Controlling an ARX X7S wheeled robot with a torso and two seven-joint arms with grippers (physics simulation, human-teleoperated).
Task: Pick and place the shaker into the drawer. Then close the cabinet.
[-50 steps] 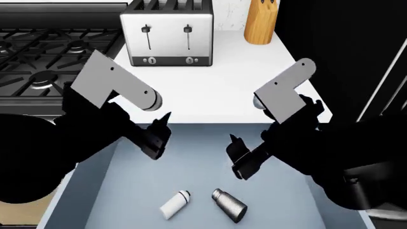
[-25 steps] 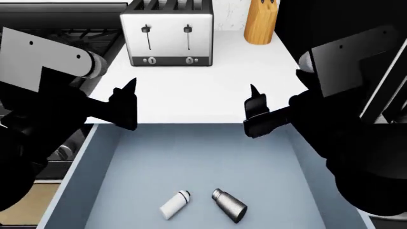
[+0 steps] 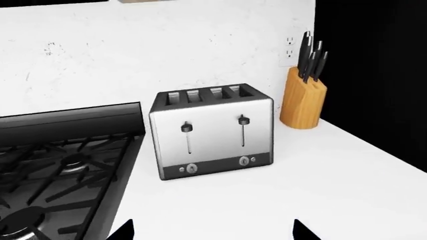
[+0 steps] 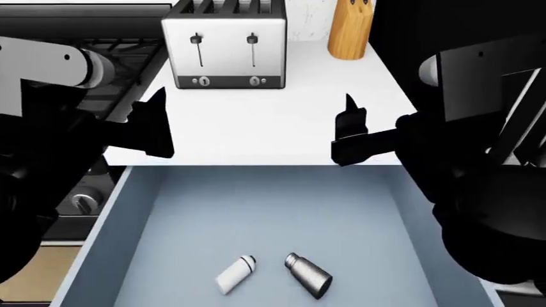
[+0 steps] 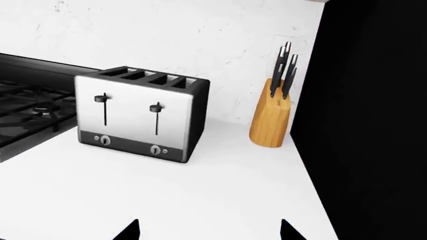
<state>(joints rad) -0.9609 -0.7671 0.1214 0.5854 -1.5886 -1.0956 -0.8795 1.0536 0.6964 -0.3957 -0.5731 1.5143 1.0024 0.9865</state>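
Both shakers lie flat in the open drawer [image 4: 171, 217], down at six o'clock in the head view: the grey metal shaker [image 4: 308, 275] with its long axis running from eleven to five, cap toward eleven, and just beside it at its nine o'clock the white shaker [image 4: 234, 273], tipped the other way with its cap toward one. So the placing looks done, and closing is what's left, I'd say. Left gripper [image 4: 152, 128] hangs over the countertop [image 4: 256, 128] above the drawer's far left corner, right gripper [image 4: 350, 137] above the far right, both empty, fingers apart judging by the wide-set tips in the wrist views. The shakers sit at about five and seven o'clock from them, slightly nearer the right arm. Toaster [image 4: 224, 43] and knife block [image 4: 350, 29] stand at twelve.
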